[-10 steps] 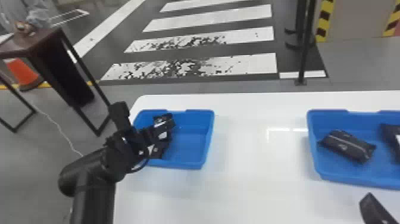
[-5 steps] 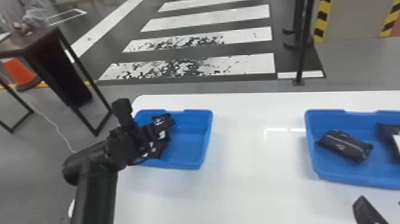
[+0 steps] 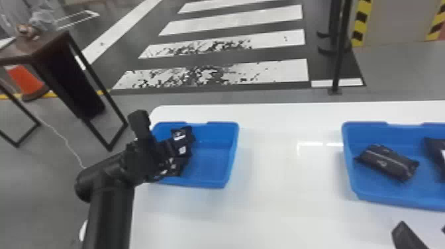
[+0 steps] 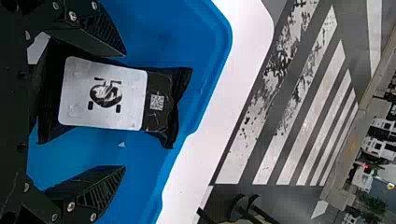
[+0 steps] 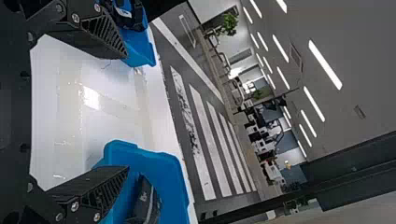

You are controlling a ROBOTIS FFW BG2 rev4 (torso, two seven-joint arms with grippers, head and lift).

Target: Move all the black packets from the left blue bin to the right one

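The left gripper (image 3: 145,160) is positioned at the left blue bin (image 3: 232,155), its fingers (image 4: 100,191) released and spread, with a white-labelled black packet (image 4: 102,93) between them, ungrasped. The right gripper (image 3: 423,229) is over the tabletop (image 3: 281,198) near the right blue bin (image 3: 397,134), fingers parted and holding nothing. That bin contains two black packets (image 3: 385,161).

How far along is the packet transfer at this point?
Two look done: one packet and another lie in the right bin. None looks in hand: the left gripper is open, its fingers on either side of a labelled packet in the left bin. At least that one is left; the arm may hide more.
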